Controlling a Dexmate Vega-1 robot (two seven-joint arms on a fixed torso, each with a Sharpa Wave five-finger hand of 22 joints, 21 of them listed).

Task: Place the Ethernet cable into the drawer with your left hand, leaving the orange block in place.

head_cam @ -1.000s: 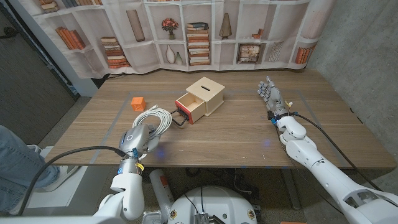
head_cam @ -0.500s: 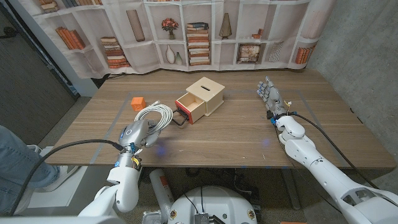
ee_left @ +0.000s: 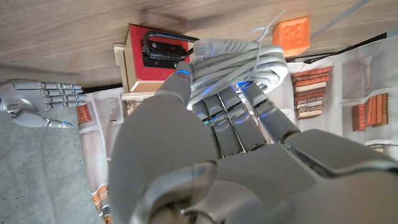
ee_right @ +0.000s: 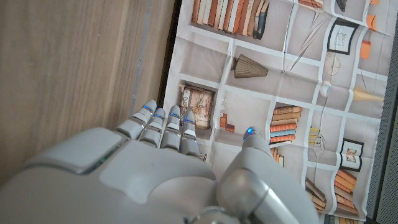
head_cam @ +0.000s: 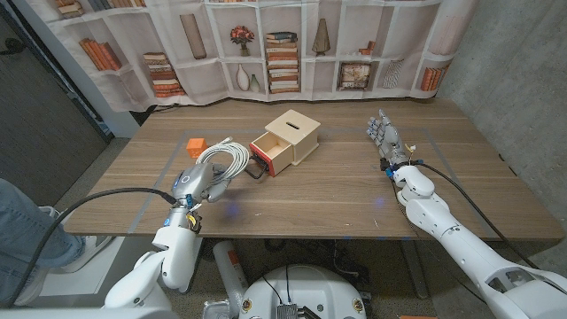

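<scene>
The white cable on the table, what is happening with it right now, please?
The left robot hand holds the coiled white Ethernet cable and has it near the small wooden drawer box, whose red-fronted drawer stands pulled open. The cable is not in the drawer yet. The orange block sits on the table beside the coil. The right robot hand waits at the other side, open and holding nothing.

Left hand (head_cam: pixel 197 183) has its fingers (ee_left: pixel 230 115) curled closed around a load; right hand (head_cam: pixel 386 140) stands with straight fingers (ee_right: pixel 163 127) apart.
</scene>
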